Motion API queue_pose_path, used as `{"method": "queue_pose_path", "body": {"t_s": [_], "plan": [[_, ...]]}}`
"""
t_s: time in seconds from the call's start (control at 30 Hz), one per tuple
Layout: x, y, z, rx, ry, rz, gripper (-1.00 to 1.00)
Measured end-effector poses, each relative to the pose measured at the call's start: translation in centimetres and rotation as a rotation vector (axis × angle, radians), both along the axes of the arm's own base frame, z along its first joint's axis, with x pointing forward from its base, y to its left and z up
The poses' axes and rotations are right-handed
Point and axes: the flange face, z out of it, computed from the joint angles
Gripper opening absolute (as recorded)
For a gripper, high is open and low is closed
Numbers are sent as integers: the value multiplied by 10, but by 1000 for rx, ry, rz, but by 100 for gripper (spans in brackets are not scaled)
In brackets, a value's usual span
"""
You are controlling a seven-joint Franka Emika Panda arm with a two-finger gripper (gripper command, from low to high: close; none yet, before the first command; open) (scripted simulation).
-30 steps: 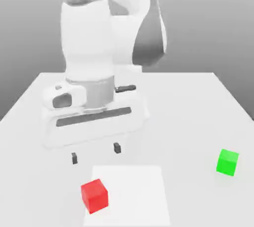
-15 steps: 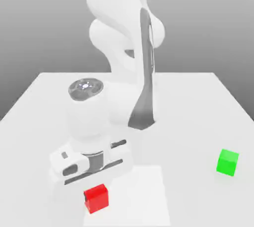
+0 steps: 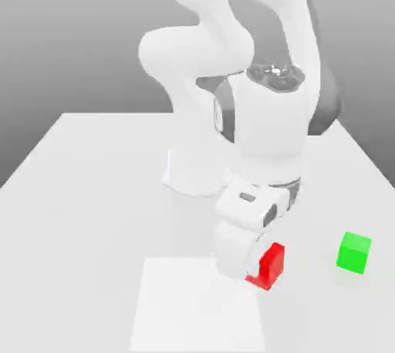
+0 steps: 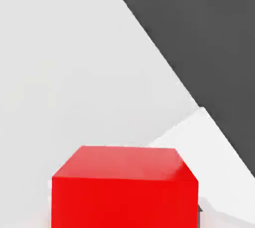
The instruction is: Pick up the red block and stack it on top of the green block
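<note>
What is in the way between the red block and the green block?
Nothing visible. The gripper holds the red block, and only bare white table lies between it and the green block on the exterior view's right.

A: Which colours mark the two cubes?
B: The red block (image 3: 270,265) is plain bright red, unpatterned; the green block (image 3: 354,252) is plain bright green.
A: And the rest?
B: The arm (image 3: 231,58) is white with dark grey joint bands. The table (image 3: 85,182) is pale grey-white, bearing a lighter white square patch (image 3: 185,305). The backdrop is graded grey.
</note>
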Motion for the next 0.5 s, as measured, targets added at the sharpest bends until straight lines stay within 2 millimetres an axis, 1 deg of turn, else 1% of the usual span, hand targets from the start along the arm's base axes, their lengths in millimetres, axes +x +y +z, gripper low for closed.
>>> {"method": "queue_pose_path", "body": {"t_s": [0.1,0.17,0.2,0.23,0.27,0.3,0.37,0.4,0.5], "plan": [[-43,67,8,-5,-5,202,-100],[-77,106,12,-11,-10,336,-100],[-96,124,13,-14,-13,404,-100],[-115,141,7,-16,-16,467,-100],[-116,143,-1,-17,-17,473,-100],[-100,129,-11,-18,-16,424,-100],[-96,124,-33,-19,-16,408,-100],[-96,123,-44,-19,-16,407,100],[-96,123,-44,-19,-16,407,100]]}}
